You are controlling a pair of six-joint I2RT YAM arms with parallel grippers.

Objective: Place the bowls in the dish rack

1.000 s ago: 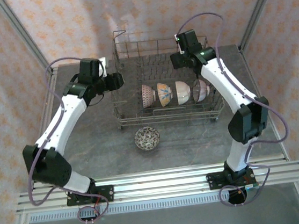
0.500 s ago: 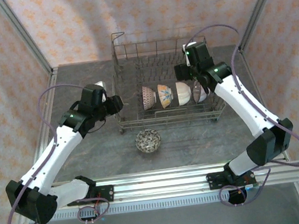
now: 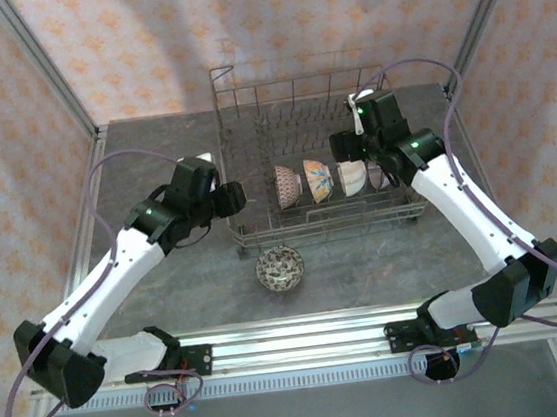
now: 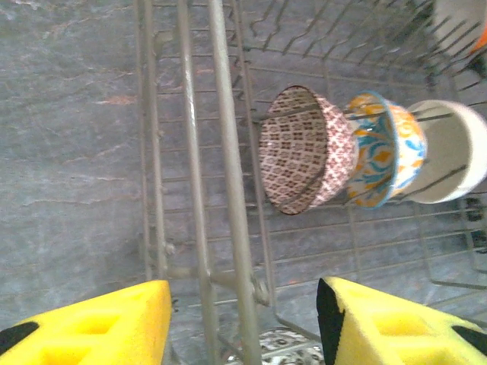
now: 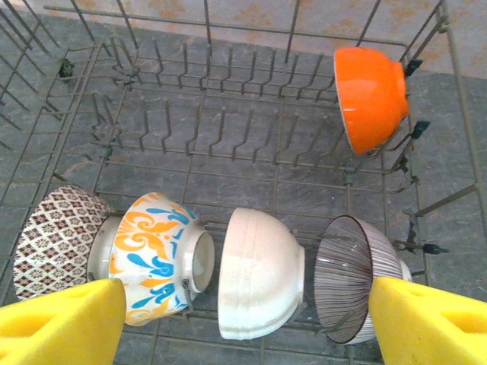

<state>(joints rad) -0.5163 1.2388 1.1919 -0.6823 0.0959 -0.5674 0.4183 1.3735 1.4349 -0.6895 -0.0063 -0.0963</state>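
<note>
Yellow-fingered and empty, the left gripper [image 4: 242, 304] is hanging with its fingers [image 4: 99, 327] apart and straddling the side wall of the rack [image 4: 228, 152]. One finger is sitting outside the wall over the bare table [image 4: 68, 137] and the other inside over the basket floor, with the wire rails running up between them. Just beyond its fingertips, inside the rack, a brown-patterned bowl [image 4: 300, 152] is standing on edge, with a floral bowl [image 4: 380, 152] nesting against its back and a white bowl [image 4: 449, 152] next along. Back toward this gripper's wrist, a speckled bowl [image 3: 279, 267] is lying on the table just outside the rack's near wall, not yet loaded. The right gripper [image 5: 245, 304] is hovering over the same row, its fingers wide apart and gripping nothing. The white bowl is sitting directly below it, a striped bowl [image 5: 358, 277] is leaning beside its right finger, and an orange bowl [image 5: 370, 99] is resting farther off at the back. The main risk, as I judge it, is the left gripper moving sideways or closing where it is: a finger would be catching the wire, dragging the rack and rocking the standing bowls off their tines. The right gripper dropping straight down would be striking the white bowl.
</note>
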